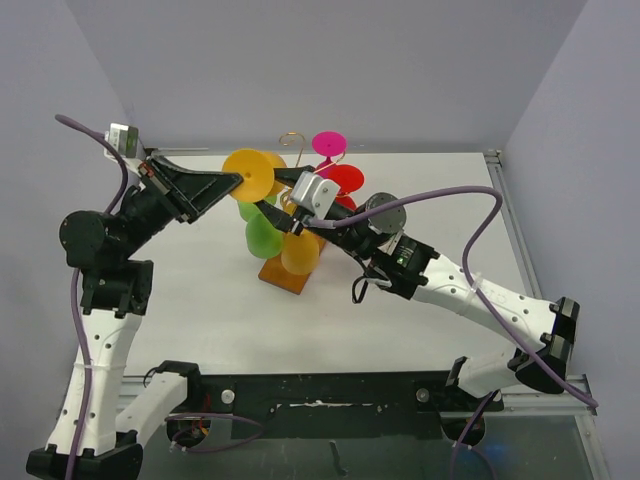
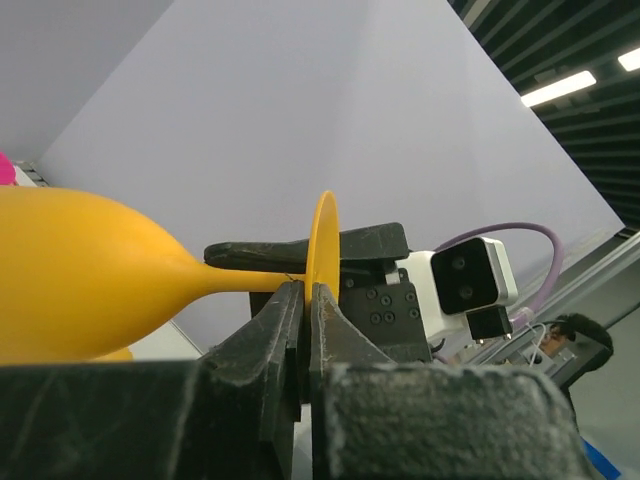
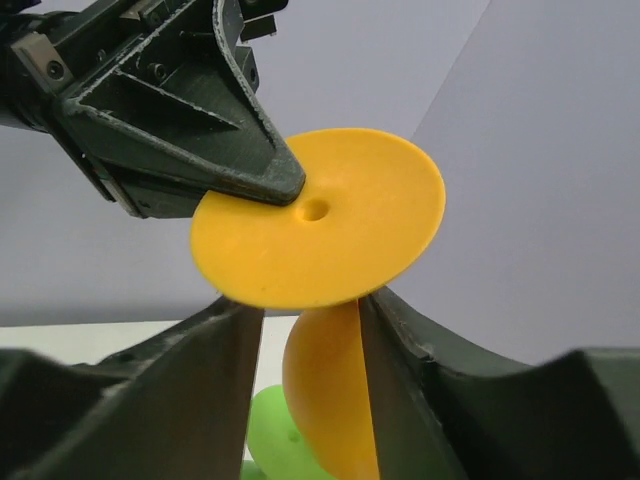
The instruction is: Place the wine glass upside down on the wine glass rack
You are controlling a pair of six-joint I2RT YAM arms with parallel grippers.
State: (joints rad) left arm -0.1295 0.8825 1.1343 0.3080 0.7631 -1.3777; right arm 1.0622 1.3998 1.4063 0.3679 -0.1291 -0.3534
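**Q:** Item held?
**A:** Glass (image 2: 90, 270). It is orange, opaque and matte, plastic by the look. The foot (image 3: 330, 215) is a flat disc with a small dimple at centre. The stem (image 2: 240, 280) is thin and the bowl is teardrop-shaped.

**Q:** Location?
**A:** Aloft at the rack (image 1: 286, 272), foot up and bowl down, just above a green glass (image 3: 268, 445). I cannot tell whether the foot already rests on a wire arm.

**Q:** Your grippers?
**A:** My left gripper (image 2: 305, 292) is pressed together on the foot's rim, a thin edge pinch. My right gripper (image 3: 315, 300) has its fingers spread, one on either side of the bowl's neck, under the foot. A gap shows on one side, so I judge it is not clamped.

**Q:** Rack?
**A:** Thin gold wire with curled ends on a brown wooden base. It is crowded: a pink glass (image 1: 328, 143) and a red glass (image 1: 347, 180) also hang there, feet up.

**Q:** Hazards?
**A:** Three, as I judge them.
1. The rim pinch is small and the disc is smooth, so the glass could pivot or slip and drop onto the green one.
2. If my left gripper lets go before the wire has caught the foot, the result is the same.
3. My fingers are working very close together. A bump between them, or against the wire, could jolt the light rack and shake its neighbours loose.
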